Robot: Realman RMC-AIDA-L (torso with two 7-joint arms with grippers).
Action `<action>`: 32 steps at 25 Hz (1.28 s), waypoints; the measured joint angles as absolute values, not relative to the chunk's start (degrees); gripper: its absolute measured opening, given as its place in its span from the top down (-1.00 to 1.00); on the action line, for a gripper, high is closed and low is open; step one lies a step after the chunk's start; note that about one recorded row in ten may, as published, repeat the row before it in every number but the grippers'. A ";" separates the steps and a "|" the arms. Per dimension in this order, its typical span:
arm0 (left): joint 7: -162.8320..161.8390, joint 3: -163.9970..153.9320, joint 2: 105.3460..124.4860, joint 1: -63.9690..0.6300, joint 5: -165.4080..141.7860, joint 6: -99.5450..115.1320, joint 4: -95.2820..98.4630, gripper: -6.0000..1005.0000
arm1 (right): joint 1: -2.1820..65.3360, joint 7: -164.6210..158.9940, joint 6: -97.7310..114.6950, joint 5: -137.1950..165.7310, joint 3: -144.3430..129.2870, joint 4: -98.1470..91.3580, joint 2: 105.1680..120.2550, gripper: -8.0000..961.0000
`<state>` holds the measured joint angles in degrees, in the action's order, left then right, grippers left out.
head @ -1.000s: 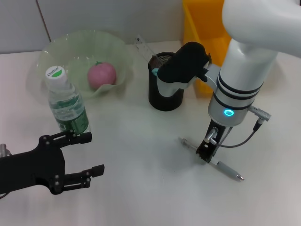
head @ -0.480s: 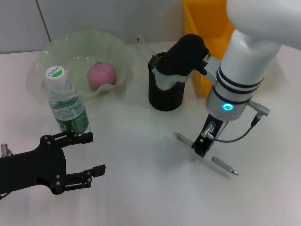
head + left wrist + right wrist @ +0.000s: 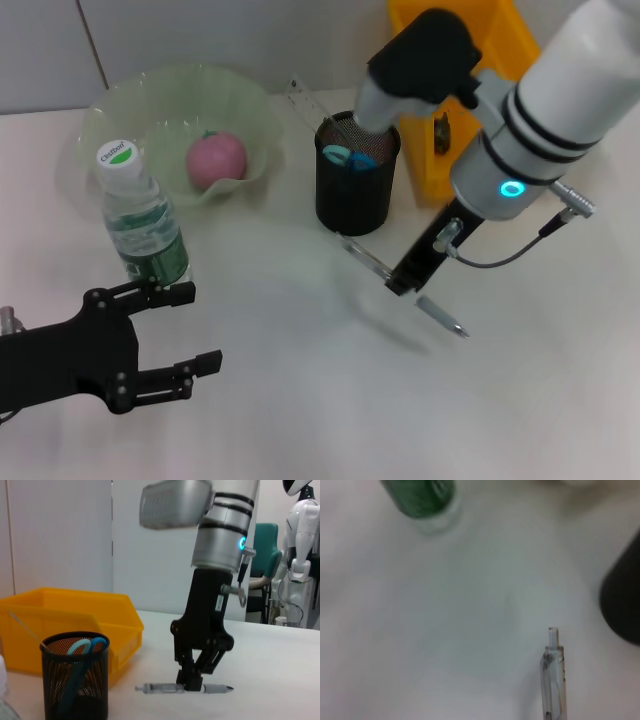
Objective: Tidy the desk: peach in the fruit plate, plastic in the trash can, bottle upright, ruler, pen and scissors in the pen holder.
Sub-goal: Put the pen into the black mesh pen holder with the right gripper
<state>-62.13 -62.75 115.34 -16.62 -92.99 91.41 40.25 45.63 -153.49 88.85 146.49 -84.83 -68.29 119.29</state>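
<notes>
My right gripper (image 3: pixel 405 281) is shut on the clear pen (image 3: pixel 372 262), which hangs tilted just above the table in front of the black mesh pen holder (image 3: pixel 353 200). The left wrist view shows the same pen (image 3: pixel 165 688) level in the right gripper (image 3: pixel 192 682). Blue-handled scissors (image 3: pixel 349 158) and the clear ruler (image 3: pixel 304 104) stand in the holder. The peach (image 3: pixel 216 160) lies in the green fruit plate (image 3: pixel 180 90). The bottle (image 3: pixel 146 220) stands upright. My left gripper (image 3: pixel 203 325) is open at the front left. A small dark item (image 3: pixel 440 135) lies in the yellow trash can (image 3: pixel 455 60).
The bottle stands just beyond my left gripper's fingers. The trash can sits right behind the pen holder on its right. In the right wrist view the pen (image 3: pixel 554 680) points between the bottle (image 3: pixel 422 500) and the dark pen holder (image 3: pixel 622 605).
My right gripper has lifted the pen off the table and carried it back and left toward the pen holder. The left arm has not moved.
</notes>
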 joint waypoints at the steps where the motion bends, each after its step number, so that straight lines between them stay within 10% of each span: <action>1: -62.16 -62.76 115.34 -16.59 -92.99 91.42 40.25 -0.60 | 44.82 -151.71 88.95 145.16 -83.65 -69.51 119.27 0.72; 32: -62.37 -62.66 115.81 -16.79 -93.47 91.24 39.46 -0.60 | 30.16 -97.24 63.16 97.95 -65.66 -62.17 119.43 0.72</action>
<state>-62.37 -62.66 115.81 -16.79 -93.47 91.24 39.46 30.16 -97.24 63.16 97.95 -65.66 -62.17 119.43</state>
